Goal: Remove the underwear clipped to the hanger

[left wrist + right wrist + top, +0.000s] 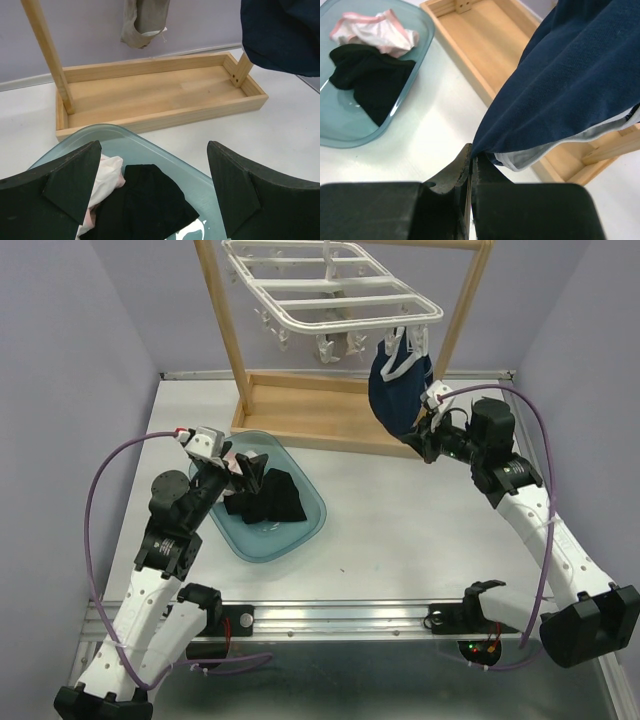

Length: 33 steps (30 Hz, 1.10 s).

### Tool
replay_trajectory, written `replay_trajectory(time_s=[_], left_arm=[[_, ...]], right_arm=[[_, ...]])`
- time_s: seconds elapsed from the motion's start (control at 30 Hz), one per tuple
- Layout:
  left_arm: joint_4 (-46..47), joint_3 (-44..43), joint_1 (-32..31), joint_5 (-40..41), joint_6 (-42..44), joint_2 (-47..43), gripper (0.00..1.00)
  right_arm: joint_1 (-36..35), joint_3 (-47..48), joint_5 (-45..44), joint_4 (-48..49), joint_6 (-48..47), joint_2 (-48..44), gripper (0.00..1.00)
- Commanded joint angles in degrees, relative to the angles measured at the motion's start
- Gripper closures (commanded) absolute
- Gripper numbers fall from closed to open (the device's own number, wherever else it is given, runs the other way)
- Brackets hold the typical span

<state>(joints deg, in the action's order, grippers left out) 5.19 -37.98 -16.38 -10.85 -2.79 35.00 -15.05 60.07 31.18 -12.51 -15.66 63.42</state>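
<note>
Two pieces (pixel 262 495) lay in tub (pixel 292 534); beige piece (pixel 145 20) hung clipped. Right hand (pixel 471 152) pinched clipped navy underwear (pixel 570 75); left hand (pixel 155 172) gaped empty.

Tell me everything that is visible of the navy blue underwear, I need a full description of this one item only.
The navy blue underwear is soft, dark cloth with a pale grey-white band along one edge, seen in the right wrist view. It hangs in loose folds from white clips at the near right corner of the hanger, over the right end of the wooden stand. The right claw is shut on its lower edge.
</note>
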Motion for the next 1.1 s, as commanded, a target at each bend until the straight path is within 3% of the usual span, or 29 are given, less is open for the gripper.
replay_trajectory(time_s=[0.0, 0.3, 0.53, 0.83, 1.07], left_arm=[[5.7, 0.62, 0.21, -6.18, -0.81, -0.73, 0.01], [12.64, 1.5, 0.3, -17.17, -6.08, 2.43, 0.01], [18.27, 0.37, -1.81, -19.3, -12.15, 6.65, 0.01], [24.32, -6.75, -18.4, -6.57, -17.69, 18.85, 0.01], [32.77, -7.11, -25.62, 0.39, -16.38, 27.3, 0.01]], right_arm=[[0.19, 3.56, 7.13, -3.74, -2.44, -0.93, 0.99], [-1.03, 10.49, 14.26, -7.17, -2.36, 1.44, 0.99], [-5.16, 15.24, 13.12, -9.19, -2.09, 4.08, 0.99], [-12.55, 18.76, 6.35, -10.16, -4.64, 8.74, 1.0], [-15.44, 22.54, 5.38, -10.07, -1.4, 11.46, 0.99]])
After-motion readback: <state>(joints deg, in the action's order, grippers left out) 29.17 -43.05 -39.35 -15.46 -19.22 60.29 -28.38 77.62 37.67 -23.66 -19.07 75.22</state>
